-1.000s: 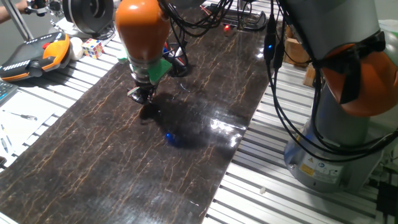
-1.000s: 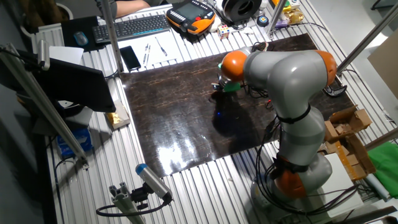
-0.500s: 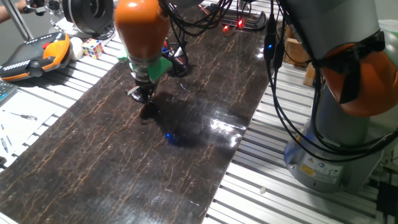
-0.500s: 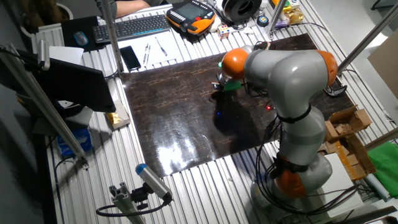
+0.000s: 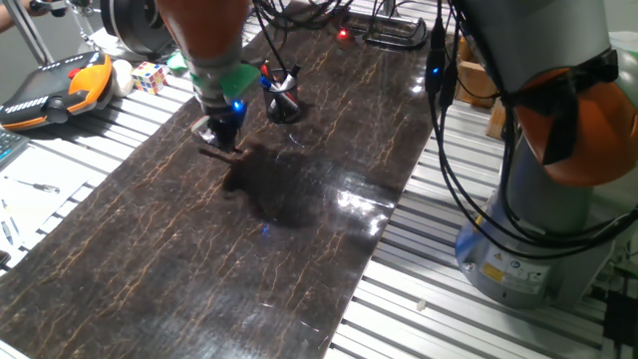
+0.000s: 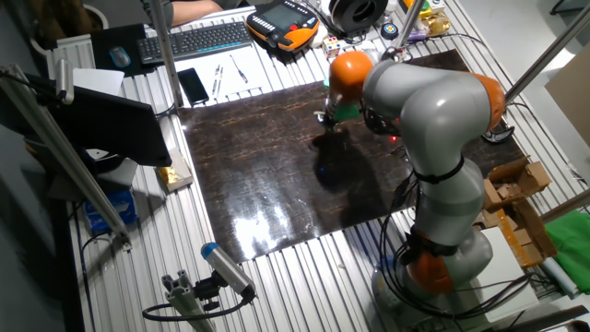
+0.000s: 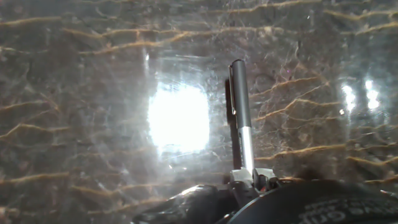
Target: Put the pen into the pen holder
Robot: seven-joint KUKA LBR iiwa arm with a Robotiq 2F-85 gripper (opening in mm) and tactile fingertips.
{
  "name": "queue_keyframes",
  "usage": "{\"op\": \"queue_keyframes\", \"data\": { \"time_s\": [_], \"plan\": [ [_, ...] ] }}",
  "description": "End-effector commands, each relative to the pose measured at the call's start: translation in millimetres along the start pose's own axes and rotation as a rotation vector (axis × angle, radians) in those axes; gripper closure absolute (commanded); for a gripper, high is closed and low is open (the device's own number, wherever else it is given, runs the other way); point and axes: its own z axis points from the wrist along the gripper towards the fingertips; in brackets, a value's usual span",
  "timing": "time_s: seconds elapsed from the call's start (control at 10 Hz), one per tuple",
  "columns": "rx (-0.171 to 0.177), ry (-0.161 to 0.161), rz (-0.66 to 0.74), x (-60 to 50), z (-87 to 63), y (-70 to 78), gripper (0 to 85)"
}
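My gripper is shut on the black pen and holds it a little above the dark marbled mat. In the hand view the pen sticks out from between the fingertips, silvery section nearest them, black end pointing away. In the fixed view the pen shows as a short dark bar under the fingers. The pen holder, a small black cup with a red and a blue pen in it, stands on the mat just to the right of and behind the gripper. In the other fixed view the gripper hangs over the mat; the holder is hidden behind the arm.
An orange teach pendant and a Rubik's cube lie left of the mat on the slatted table. The arm's grey base and cables stand at the right. A keyboard and phone lie beyond the mat.
The gripper has risen, taking the pen with it; the pen holder, hidden behind the hand before, now shows.
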Motion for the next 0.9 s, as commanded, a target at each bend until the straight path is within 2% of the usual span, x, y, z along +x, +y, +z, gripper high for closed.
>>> {"op": "queue_keyframes", "data": {
  "time_s": [0.0,0.4,0.7,0.8],
  "plan": [
    [0.013,0.005,-0.018,-1.3,-9.1,-1.0,84.3],
    [0.024,0.053,-0.123,-7.5,-43.2,-16.8,84.3],
    [0.014,0.089,-0.215,-6.2,-63.2,-32.8,84.3],
    [0.023,0.096,-0.238,-4.8,-68.7,-37.5,84.3]
  ]
}}
